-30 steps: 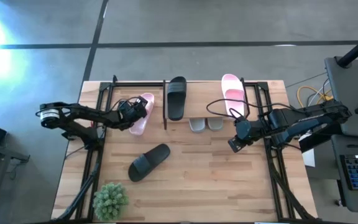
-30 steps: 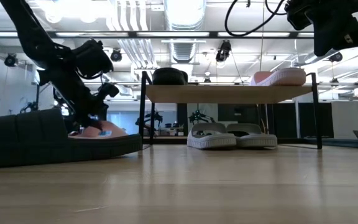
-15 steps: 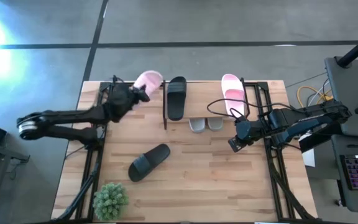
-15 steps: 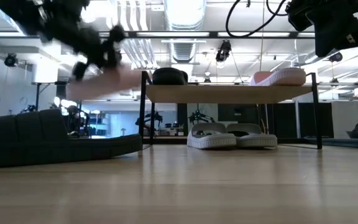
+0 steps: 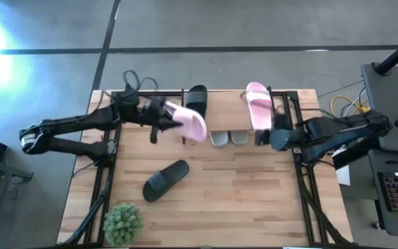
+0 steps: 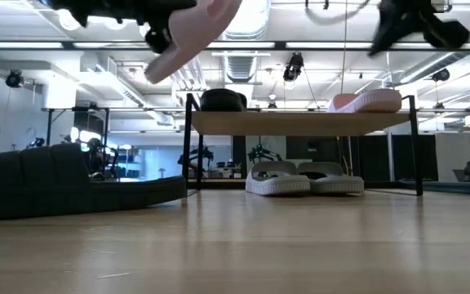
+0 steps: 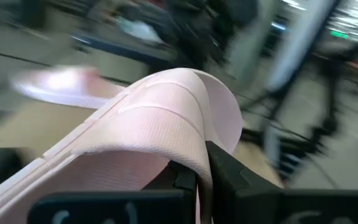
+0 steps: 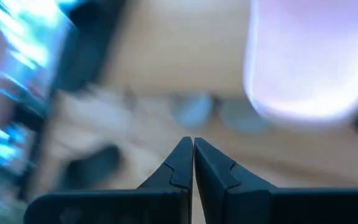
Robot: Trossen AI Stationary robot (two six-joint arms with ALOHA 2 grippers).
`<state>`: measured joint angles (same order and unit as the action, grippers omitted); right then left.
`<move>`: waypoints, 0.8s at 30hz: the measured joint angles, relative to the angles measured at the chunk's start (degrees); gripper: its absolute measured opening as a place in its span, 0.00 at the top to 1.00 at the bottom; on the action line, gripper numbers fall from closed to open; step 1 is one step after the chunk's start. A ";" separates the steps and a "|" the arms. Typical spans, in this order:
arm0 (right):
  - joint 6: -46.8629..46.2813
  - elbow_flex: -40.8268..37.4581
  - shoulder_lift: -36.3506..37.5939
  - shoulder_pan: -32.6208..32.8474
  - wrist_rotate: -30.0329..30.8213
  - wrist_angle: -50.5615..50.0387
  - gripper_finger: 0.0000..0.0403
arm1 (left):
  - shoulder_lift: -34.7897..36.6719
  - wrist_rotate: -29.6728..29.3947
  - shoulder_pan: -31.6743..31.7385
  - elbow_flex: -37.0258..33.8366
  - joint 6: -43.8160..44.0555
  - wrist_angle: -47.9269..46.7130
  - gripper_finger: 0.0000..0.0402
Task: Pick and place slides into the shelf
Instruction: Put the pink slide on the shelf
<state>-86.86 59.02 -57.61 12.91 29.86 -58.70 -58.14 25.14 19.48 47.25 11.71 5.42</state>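
Observation:
My left gripper is shut on a pink slide and holds it high in the air just left of the shelf. In the low view this slide hangs above the level of the shelf top. A black slide and a second pink slide lie on the shelf top. Two light grey slides stand on the table under it. Another black slide lies on the table. My right gripper hovers shut and empty at the shelf's right end. My left gripper pinches a pink layer of the slide, seemingly the strap's edge, between its two fingers. It reaches level from the table's left. The slide is lifted clear, tilted, and sticks out beyond the fingers toward the shelf.
A small green plant stands at the table's near left corner. Black frame rails run along both sides of the table. The wood between the shelf and the near edge is bare apart from the black slide.
My left gripper has lifted the pink slide off the table's left side. It has rolled over and carried the slide up and to the right, close to the shelf's left end. My right gripper has turned and drawn toward the far edge, beside the shelf.

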 joint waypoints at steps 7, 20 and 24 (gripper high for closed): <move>3.12 7.35 1.33 1.62 8.78 4.39 0.98 | -11.91 12.52 -5.61 7.96 -4.17 0.12 1.00; 7.81 16.06 -3.32 1.73 8.87 4.04 0.98 | -28.02 17.40 -18.49 18.64 -13.86 -3.15 1.00; 7.78 16.41 -3.09 1.73 9.12 2.98 0.98 | -32.89 17.22 -20.13 22.00 -12.25 -3.51 1.00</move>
<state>-79.08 75.43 -60.70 14.63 38.98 -55.72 -91.03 42.37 -0.64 69.25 -0.54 1.92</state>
